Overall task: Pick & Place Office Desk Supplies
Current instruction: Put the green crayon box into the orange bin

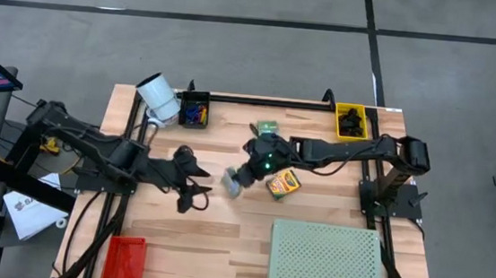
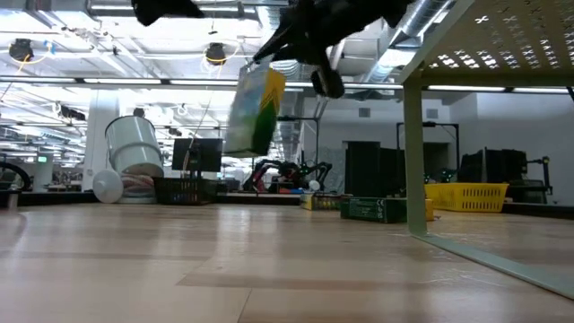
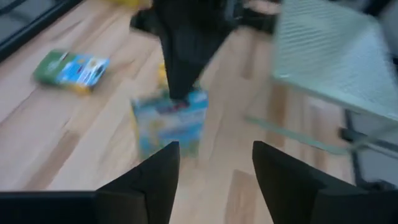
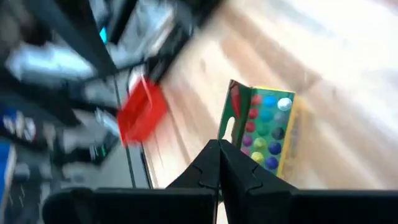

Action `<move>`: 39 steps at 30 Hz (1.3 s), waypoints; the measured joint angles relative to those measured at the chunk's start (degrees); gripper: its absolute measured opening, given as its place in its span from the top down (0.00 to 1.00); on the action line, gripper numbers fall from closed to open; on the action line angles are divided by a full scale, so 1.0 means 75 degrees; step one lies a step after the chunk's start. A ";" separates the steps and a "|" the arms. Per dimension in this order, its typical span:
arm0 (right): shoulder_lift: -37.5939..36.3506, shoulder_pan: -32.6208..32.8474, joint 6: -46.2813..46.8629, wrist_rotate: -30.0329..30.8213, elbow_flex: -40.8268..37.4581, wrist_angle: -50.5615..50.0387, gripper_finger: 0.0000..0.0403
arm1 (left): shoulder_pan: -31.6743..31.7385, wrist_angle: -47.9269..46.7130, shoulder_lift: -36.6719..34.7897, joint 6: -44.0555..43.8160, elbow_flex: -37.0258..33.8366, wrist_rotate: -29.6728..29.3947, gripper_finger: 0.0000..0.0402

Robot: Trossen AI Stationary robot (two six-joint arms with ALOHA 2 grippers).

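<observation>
My right gripper [image 1: 245,173] is shut on a green-and-yellow box [image 1: 233,182] above the middle of the table. The low view shows that box [image 2: 252,111] hanging in the air. My left gripper [image 1: 197,181] stands open just to the box's left, fingers pointing at the box [image 3: 170,123] and touching nothing. A yellow-orange crayon box [image 1: 283,184] lies flat on the table beside the right gripper. A green box [image 1: 267,128] lies flat farther back. My right gripper pinches the box's green top flap [image 4: 232,127] between its two shut fingers. The fingers slant down from the table's right side. The box hangs below them, slightly tilted and lifted clear of the table.
A yellow bin [image 1: 351,121] of black clips stands at the back right. A black bin [image 1: 195,110] and a white cylinder [image 1: 157,98] stand at the back left. A red bin [image 1: 125,259] is at the front left, and a pale green perforated board [image 1: 325,263] at the front right.
</observation>
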 joint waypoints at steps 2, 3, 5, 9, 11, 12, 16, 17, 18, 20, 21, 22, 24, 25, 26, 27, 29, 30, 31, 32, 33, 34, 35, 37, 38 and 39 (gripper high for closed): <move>0.0003 0.0129 -0.0371 -0.0330 0.0178 -0.0456 1.00 | 0.0070 0.0117 -0.0226 0.0538 0.0003 0.0412 0.49; 0.0003 0.0180 -0.0569 -0.0567 0.0309 -0.0603 1.00 | 0.0118 0.0047 -0.0360 0.0798 0.0003 0.0678 0.48; -0.0003 0.0286 -0.0909 -0.1009 0.0590 -0.0793 1.00 | 0.0269 0.0052 -0.0595 0.1179 0.0009 0.1132 0.46; -0.0003 0.0407 -0.1464 -0.1878 0.1149 -0.1342 1.00 | 0.0616 0.0046 -0.0825 0.1911 0.0296 0.2037 0.45; -0.0004 0.0436 -0.1604 -0.2231 0.1414 -0.1340 1.00 | 0.0778 -0.0002 -0.0804 0.2209 0.0454 0.2486 0.45; -0.0012 0.0449 -0.1633 -0.2395 0.1504 -0.1333 1.00 | 0.0841 -0.0025 -0.0764 0.2248 0.0534 0.2680 0.45; -0.0012 0.0486 -0.1653 -0.2901 0.1787 -0.1327 1.00 | 0.1056 0.0012 -0.0495 0.2432 0.0877 0.3411 0.47; -0.0012 0.0495 -0.1653 -0.2978 0.1834 -0.1283 1.00 | 0.1063 0.0040 -0.0403 0.2475 0.0965 0.3537 0.47; -0.0012 0.0521 -0.1646 -0.2994 0.1868 -0.1268 1.00 | 0.1063 0.0048 -0.0315 0.2506 0.1024 0.3600 0.47; -0.0012 0.0552 -0.1547 -0.2797 0.1888 -0.1269 1.00 | 0.1058 0.0028 -0.0115 0.2628 0.1162 0.3750 0.49; -0.0012 0.0559 -0.1465 -0.2627 0.1888 -0.1261 1.00 | 0.1033 0.0065 -0.0025 0.2630 0.1205 0.3752 0.49; -0.0012 0.0556 -0.1420 -0.2501 0.1888 -0.1248 1.00 | 0.1007 0.0047 0.0038 0.2622 0.1209 0.3753 0.50; -0.0012 0.0545 -0.1397 -0.2332 0.1888 -0.1261 1.00 | 0.0963 0.0014 0.0158 0.2558 0.1223 0.3736 0.51; -0.0012 0.0540 -0.1406 -0.2204 0.1888 -0.1301 1.00 | 0.0952 0.0038 0.0194 0.2484 0.1230 0.3723 0.52; -0.0009 0.0539 -0.1425 -0.2055 0.1888 -0.1364 1.00 | 0.0949 -0.0022 0.0199 0.2430 0.1227 0.3723 0.52; -0.0009 0.0552 -0.1446 -0.1878 0.1888 -0.1450 1.00 | 0.0949 -0.0024 0.0201 0.2378 0.1227 0.3720 0.53; -0.0008 0.0589 -0.1577 -0.1568 0.1888 -0.1743 1.00 | 0.0949 0.0041 0.0225 0.2243 0.1239 0.3691 0.55; -0.0005 0.0612 -0.1638 -0.1395 0.1888 -0.1869 1.00 | 0.0944 -0.0044 0.0218 0.2214 0.1236 0.3664 0.55; 0.0000 0.0645 -0.1740 -0.1223 0.1888 -0.1964 1.00 | 0.0921 -0.0112 0.0209 0.2180 0.1233 0.3650 0.56; 0.0000 0.0677 -0.1841 -0.1114 0.1888 -0.2014 1.00 | 0.0889 -0.0148 0.0201 0.2104 0.1233 0.3587 0.56; 0.0000 0.0711 -0.1880 -0.0977 0.1888 -0.2024 1.00 | 0.0864 -0.0263 0.0196 0.2006 0.1237 0.3526 0.57; 0.0000 0.0741 -0.1883 -0.0941 0.1888 -0.2011 1.00 | 0.0844 -0.0439 0.0196 0.1911 0.1238 0.3502 0.57; 0.0000 0.0768 -0.1880 -0.0863 0.1888 -0.2004 1.00 | 0.0814 -0.0599 0.0197 0.1817 0.1229 0.3491 0.57; 0.0000 0.0845 -0.1819 -0.0660 0.1888 -0.2026 1.00 | 0.0722 -0.0645 0.0199 0.1634 0.1165 0.3483 0.57; 0.0000 0.0891 -0.1791 -0.0515 0.1888 -0.2076 1.00 | 0.0691 -0.0646 0.0196 0.1556 0.1115 0.3457 0.57; 0.0000 0.0939 -0.1766 -0.0358 0.1888 -0.2159 1.00 | 0.0646 -0.0656 0.0196 0.1465 0.1070 0.3412 0.57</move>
